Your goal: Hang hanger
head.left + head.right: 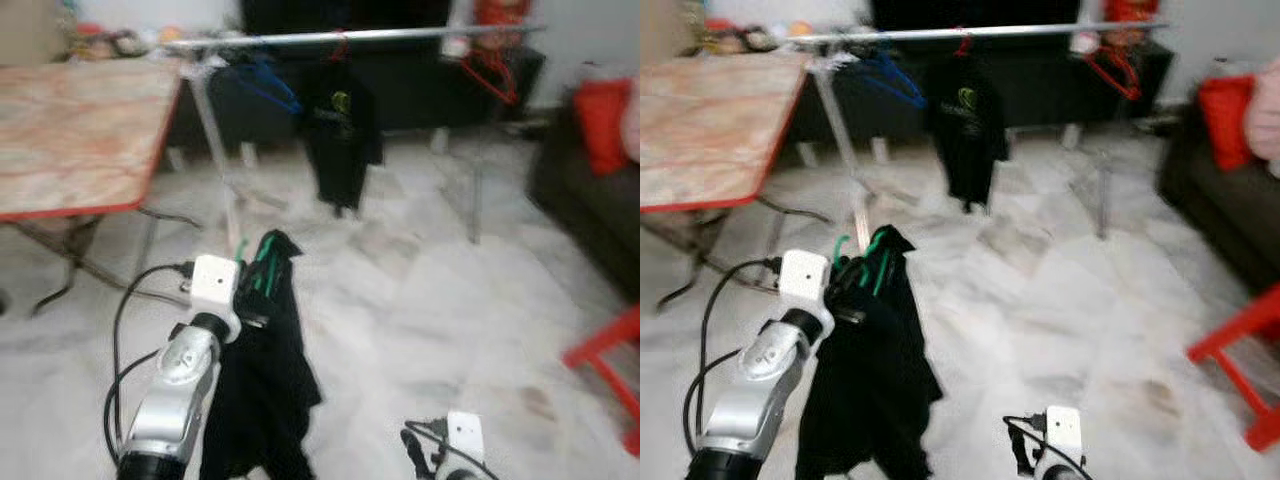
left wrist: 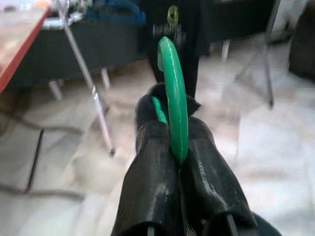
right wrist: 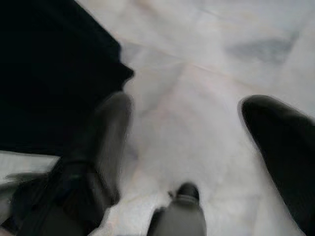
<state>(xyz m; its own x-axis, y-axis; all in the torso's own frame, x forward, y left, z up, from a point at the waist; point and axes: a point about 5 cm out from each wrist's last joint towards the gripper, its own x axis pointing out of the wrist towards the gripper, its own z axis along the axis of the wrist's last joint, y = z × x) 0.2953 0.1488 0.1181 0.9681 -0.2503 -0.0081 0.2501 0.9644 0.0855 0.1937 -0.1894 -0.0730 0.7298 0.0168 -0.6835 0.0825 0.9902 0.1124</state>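
My left gripper (image 1: 262,272) is shut on a green hanger (image 2: 173,98) that carries a black garment (image 1: 262,380) hanging below my arm. In the left wrist view the green hook rises between the two black fingers (image 2: 152,182). Ahead stands a silver clothes rail (image 1: 350,38) with a black shirt (image 1: 340,135), a blue hanger (image 1: 262,82) and a red hanger (image 1: 490,72) on it. The rail is well beyond my left gripper. My right gripper (image 3: 197,132) hangs low at the lower right, open over the pale floor.
A red-edged folding table (image 1: 70,135) stands at the left, its legs near the rail's left post (image 1: 220,160). A dark sofa (image 1: 590,190) with a red cushion is at the right. A red frame (image 1: 610,365) stands at the lower right. Marble floor lies between me and the rail.
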